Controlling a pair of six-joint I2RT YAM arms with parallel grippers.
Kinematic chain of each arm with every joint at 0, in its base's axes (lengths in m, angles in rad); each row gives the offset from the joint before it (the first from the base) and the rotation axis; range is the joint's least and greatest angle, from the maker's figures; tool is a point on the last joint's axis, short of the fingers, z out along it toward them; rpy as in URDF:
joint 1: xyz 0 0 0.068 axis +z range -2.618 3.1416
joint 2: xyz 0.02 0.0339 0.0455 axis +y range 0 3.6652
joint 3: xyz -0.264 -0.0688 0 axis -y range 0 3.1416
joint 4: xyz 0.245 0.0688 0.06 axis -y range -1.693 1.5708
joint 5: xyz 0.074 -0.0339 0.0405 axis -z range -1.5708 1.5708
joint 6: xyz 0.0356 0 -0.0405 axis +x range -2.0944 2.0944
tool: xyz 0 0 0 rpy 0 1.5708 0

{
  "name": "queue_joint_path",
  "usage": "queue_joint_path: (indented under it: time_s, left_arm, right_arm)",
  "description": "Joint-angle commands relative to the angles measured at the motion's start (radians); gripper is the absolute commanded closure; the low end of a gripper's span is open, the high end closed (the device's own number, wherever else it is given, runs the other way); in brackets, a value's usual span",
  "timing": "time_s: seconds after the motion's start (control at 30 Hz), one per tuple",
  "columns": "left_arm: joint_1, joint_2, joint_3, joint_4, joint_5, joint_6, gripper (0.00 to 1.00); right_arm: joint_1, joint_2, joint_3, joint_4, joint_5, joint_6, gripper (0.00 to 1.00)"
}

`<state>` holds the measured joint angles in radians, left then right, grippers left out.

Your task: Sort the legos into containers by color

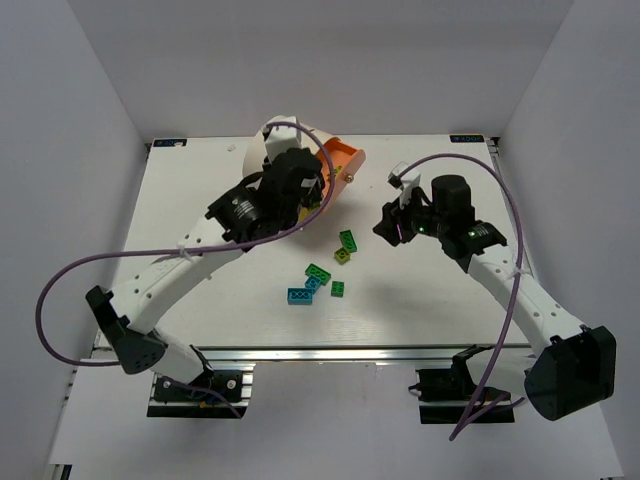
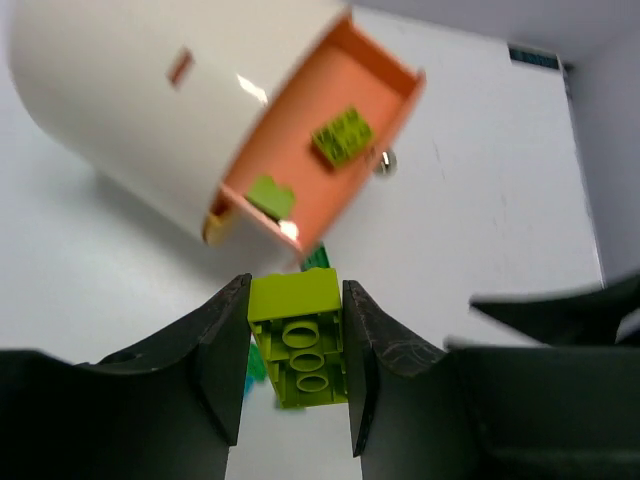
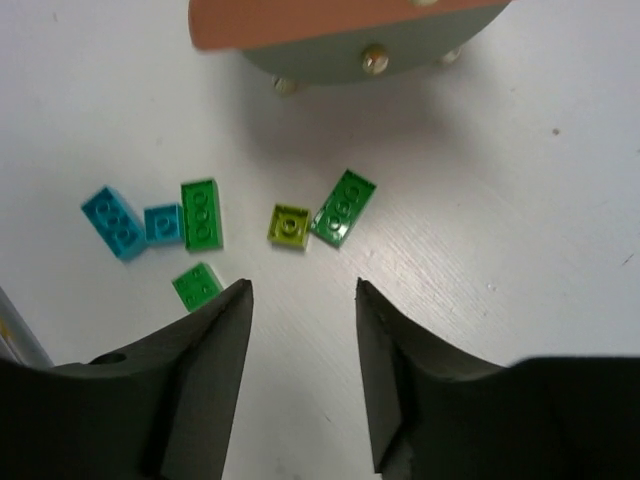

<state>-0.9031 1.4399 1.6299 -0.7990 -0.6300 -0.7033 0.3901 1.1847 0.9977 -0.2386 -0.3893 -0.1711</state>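
Left gripper [image 2: 296, 300] is pinching a yellow-green lego brick [image 2: 297, 345] near the open orange drawer [image 2: 385, 105], which is seemingly holding two similar bricks [image 2: 343, 135]; right gripper [image 3: 302, 295] is hovering spread above loose legos [image 3: 345, 207] on the bench [image 3: 500, 250].

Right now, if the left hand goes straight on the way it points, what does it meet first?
Probably the near edge of the open orange drawer, just ahead of the left hand and its yellow-green brick; depth unclear.

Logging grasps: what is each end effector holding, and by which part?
Left end effector pinches a yellow-green lego by its side walls; right end effector holds nothing.
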Motion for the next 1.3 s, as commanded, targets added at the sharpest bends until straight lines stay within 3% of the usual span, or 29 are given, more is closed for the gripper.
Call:
queue_joint_path:
  time_s: [0.0, 0.27, 0.6, 0.7, 0.93, 1.27]
  left_arm:
    - [0.047, 0.075, 0.123, 0.113, -0.184, 0.203, 1.00]
    - [0.125, 0.341, 0.376, 0.242, -0.218, 0.431, 1.00]
    - [0.168, 0.484, 0.487, 0.251, -0.100, 0.450, 0.99]
    - [0.168, 0.475, 0.469, 0.265, -0.062, 0.439, 0.91]
    - [0.168, 0.471, 0.433, 0.247, -0.007, 0.392, 0.44]
    - [0.168, 0.436, 0.398, 0.235, -0.008, 0.383, 0.31]
  right_arm:
    - [0.003, -0.007, -0.050, -0.005, -0.059, -0.057, 0.47]
    - [0.007, -0.014, -0.128, 0.018, -0.088, -0.059, 0.35]
    - [0.009, -0.010, -0.180, 0.047, -0.098, -0.070, 0.25]
    - [0.012, 0.010, -0.179, 0.059, -0.109, -0.062, 0.24]
    - [0.024, 0.127, -0.154, 0.113, -0.132, -0.024, 0.23]
    - [0.090, 0.334, -0.071, 0.130, -0.108, -0.039, 0.25]
